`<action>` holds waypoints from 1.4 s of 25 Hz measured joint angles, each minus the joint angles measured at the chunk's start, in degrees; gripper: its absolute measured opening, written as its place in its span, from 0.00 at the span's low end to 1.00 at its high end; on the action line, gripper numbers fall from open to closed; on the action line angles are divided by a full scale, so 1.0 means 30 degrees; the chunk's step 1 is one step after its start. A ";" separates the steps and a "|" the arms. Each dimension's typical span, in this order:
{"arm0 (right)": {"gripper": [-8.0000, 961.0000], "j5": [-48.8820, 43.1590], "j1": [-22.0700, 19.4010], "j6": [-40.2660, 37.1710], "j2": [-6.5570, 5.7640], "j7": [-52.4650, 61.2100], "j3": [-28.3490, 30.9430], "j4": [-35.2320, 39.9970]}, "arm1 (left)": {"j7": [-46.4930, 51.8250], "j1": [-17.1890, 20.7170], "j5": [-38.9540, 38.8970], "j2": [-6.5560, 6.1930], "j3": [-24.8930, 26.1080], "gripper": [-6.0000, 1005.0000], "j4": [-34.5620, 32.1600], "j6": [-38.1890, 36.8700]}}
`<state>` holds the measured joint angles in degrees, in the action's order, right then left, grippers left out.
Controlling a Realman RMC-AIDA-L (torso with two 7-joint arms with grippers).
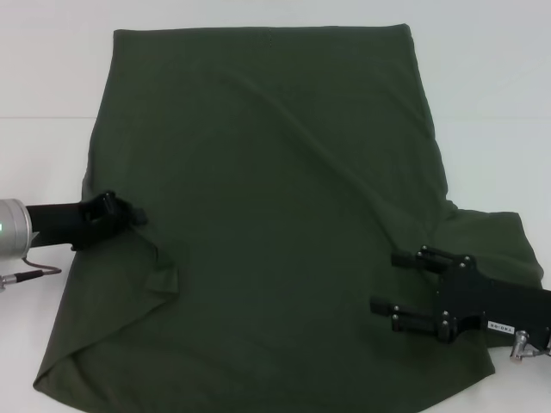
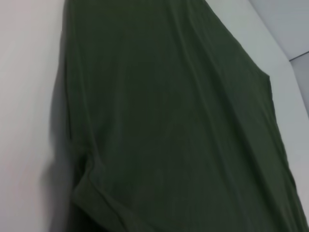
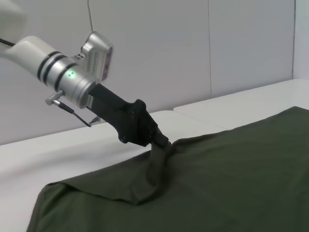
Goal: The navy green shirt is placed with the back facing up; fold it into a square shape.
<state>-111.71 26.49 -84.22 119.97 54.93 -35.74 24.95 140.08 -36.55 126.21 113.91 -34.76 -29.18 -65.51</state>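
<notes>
The navy green shirt (image 1: 275, 189) lies spread on the white table (image 1: 52, 69), plain side up, and fills most of the head view. My left gripper (image 1: 133, 214) sits at the shirt's left edge, shut on a pinch of cloth. In the right wrist view the left gripper (image 3: 163, 141) holds that fold raised a little off the table, with the shirt (image 3: 231, 179) draping down from it. My right gripper (image 1: 393, 287) hovers over the shirt's right lower part, near the sleeve (image 1: 499, 237), open with nothing between its fingers. The left wrist view shows the shirt and some of the white table.
White table surface shows to the left (image 1: 34, 327) and right (image 1: 499, 103) of the shirt. A seam in the table runs behind the shirt (image 1: 43, 117). A small folded flap (image 1: 165, 277) lies near the left gripper.
</notes>
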 joint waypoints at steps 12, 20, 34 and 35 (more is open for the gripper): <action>0.86 0.0000 -0.0040 -0.0257 0.0016 0.0000 0.0012 0.0004 | -0.0294 0.0070 -0.0145 0.0324 -0.0293 0.17 -0.0021 0.0867; 0.86 0.0000 -0.0014 -0.0171 0.0031 0.0000 -0.0056 0.0004 | -0.0732 -0.0610 -0.0193 0.0799 -0.0247 0.32 -0.0123 0.1582; 0.86 0.0000 -0.0046 -0.0245 0.0031 0.0001 0.0028 -0.0173 | -0.2370 -0.0982 -0.0435 0.1301 -0.0299 0.84 -0.1018 0.1203; 0.86 0.0001 -0.0055 -0.0244 0.0029 0.0000 0.0052 -0.0173 | -0.2754 -0.0660 -0.0678 0.1303 -0.0243 0.85 -0.1338 0.0835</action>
<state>-111.71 26.32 -84.95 120.05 54.93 -35.59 24.43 131.82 -38.53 124.18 117.82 -35.49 -33.19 -63.00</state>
